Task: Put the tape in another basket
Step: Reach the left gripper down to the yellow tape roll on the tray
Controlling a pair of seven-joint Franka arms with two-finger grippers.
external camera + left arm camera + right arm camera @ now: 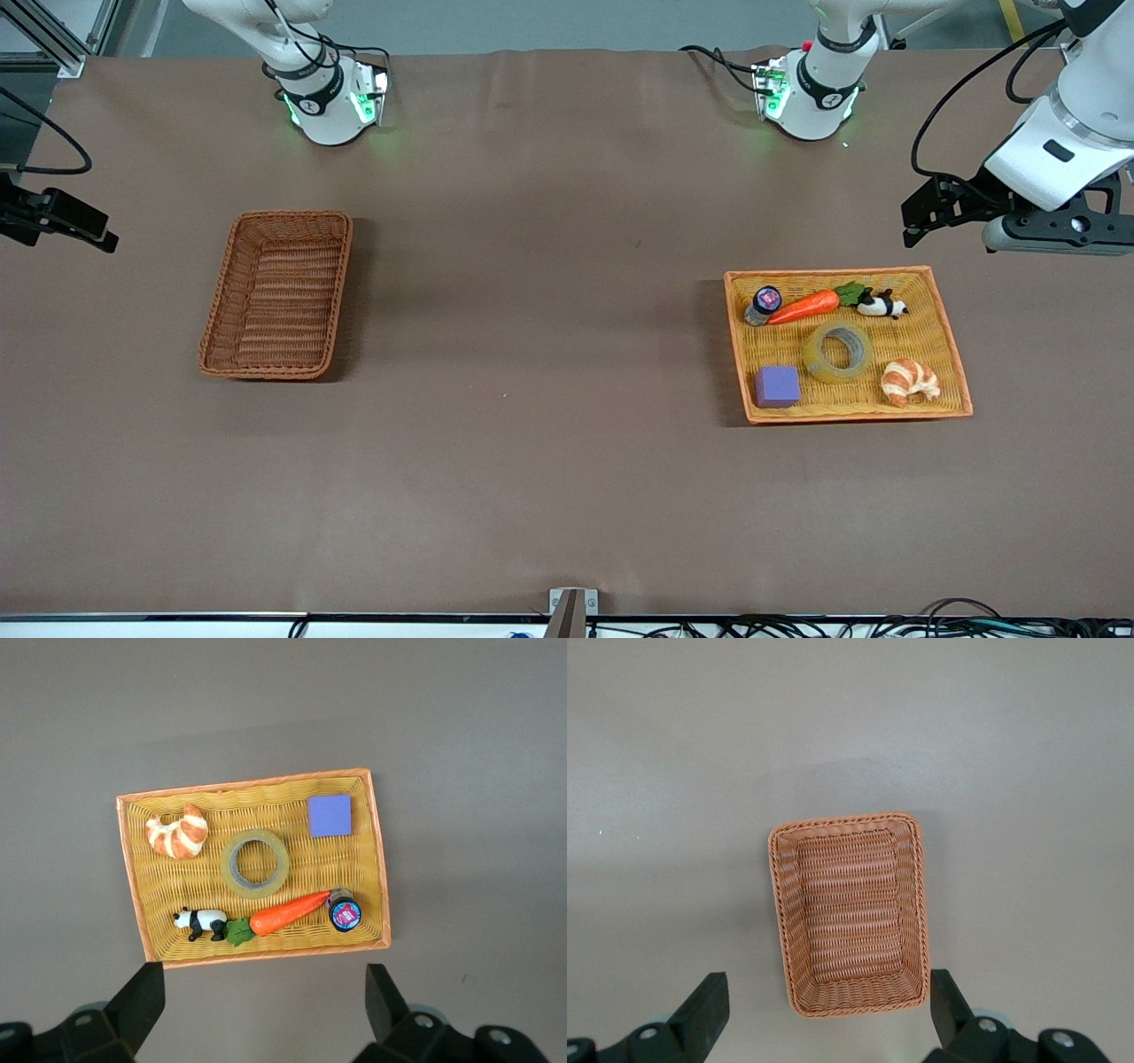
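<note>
We see the translucent yellowish ring-shaped roll of tape [838,352] lying flat in the shallow orange-yellow wicker tray [955,372], below the wide-open left gripper [261,1014] hovering by the tray's base-side edge, while the right gripper [828,1014], also wide open, waits over the dark reddish-brown wicker basket [276,294].

The tape [838,352] looks like glossy, translucent plastic film. The basket [276,294] and the tray [946,346] are rough woven wicker. A matt brown sheet covers the table [549,461].
</note>
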